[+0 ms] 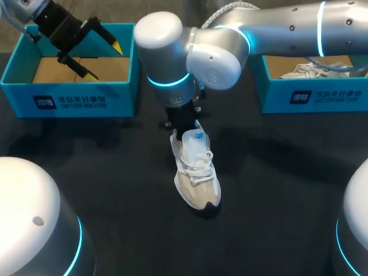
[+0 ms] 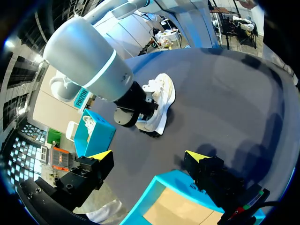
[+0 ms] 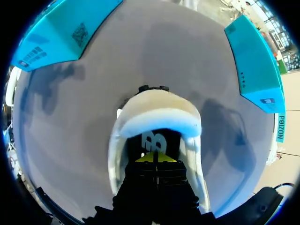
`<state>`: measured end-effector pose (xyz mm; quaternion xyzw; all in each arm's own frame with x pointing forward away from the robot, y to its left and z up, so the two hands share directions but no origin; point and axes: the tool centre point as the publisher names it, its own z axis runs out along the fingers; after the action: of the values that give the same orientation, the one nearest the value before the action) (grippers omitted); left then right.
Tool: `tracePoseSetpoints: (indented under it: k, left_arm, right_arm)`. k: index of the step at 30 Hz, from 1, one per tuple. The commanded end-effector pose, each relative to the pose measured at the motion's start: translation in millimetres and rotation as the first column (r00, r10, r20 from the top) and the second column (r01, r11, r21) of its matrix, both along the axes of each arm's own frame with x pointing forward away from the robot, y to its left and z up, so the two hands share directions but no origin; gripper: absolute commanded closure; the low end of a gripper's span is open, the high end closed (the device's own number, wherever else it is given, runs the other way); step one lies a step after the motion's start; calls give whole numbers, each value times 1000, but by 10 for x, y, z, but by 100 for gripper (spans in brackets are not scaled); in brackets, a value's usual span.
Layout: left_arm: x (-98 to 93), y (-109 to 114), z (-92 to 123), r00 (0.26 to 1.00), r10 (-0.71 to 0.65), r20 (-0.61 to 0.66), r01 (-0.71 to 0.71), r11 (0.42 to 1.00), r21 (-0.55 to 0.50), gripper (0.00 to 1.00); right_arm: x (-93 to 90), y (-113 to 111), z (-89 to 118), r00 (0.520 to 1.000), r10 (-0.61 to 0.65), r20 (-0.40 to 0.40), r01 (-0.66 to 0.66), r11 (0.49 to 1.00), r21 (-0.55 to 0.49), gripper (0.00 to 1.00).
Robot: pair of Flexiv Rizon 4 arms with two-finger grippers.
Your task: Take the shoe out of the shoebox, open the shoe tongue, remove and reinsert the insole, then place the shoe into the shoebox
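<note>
Shoe (image 1: 197, 172) stood on the bench (image 1: 276, 190), out of the shoebox (image 1: 69, 100). Right jaws were pressed together deep inside it; whether they pinched the insole, I could not tell. Left jaws hung spread over the shoebox. A slow pull looked best, so the shoe would not tip.

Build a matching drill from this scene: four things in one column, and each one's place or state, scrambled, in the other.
Things:
1. shoe
2. left gripper
3. right gripper
4. right-hand shoebox

Place or state:
A. open, above the other shoebox
B. standing on the table between the boxes
C. in the shoe's opening
D. holds a second white shoe

Pairs: 1-B, 2-A, 3-C, 4-D
</note>
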<state>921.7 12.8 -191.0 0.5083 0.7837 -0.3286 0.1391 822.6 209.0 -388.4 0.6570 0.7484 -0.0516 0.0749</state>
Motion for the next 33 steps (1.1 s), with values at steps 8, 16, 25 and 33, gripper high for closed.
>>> tracePoseSetpoints:
  k: [8, 16, 25, 33]
  left_arm:
    - [-9, 0, 7, 1000, 1, 1, -1, 1000, 4, 0]
    - [-9, 0, 7, 1000, 1, 1, -1, 1000, 4, 0]
    - [-9, 0, 7, 1000, 1, 1, -1, 1000, 4, 0]
    - [-9, 0, 7, 1000, 1, 1, -1, 1000, 4, 0]
  right_arm:
    - [7, 30, 114, 999, -15, 53, 16, 1000, -19, 100]
    - [165, 4, 155, 994, -5, 109, 9, 1000, -29, 100]
    - [262, 0, -29, 991, 20, 129, -11, 997, -71, 100]
    - [198, 50, -127, 995, 30, 91, -27, 999, -35, 100]
